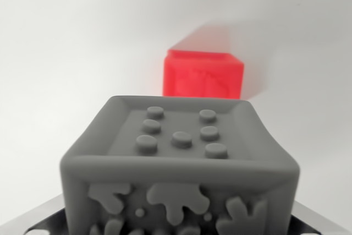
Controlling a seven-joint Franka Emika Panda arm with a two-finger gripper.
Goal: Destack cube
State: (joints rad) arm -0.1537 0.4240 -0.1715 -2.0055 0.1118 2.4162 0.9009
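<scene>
You've got a grey cube (179, 163) filling the lower middle of the wrist view, close to the camera and slightly blurred. Its top face has a raised rim and seven round studs; the front face shows raised splat shapes and small dots. Behind it, well apart, sits a red cube (203, 75) on the white tabletop (60, 53), upper centre, one face toward you with faint relief you can't read. The two cubes are not stacked in this view; the grey one hides the red one's base. Dark flat parts with white specks poke out at the bottom corners on either side of the grey cube, the jaws, clamped on it. The camera looks steeply down past the grey cube, so the wrist is above the table and pointed down.
</scene>
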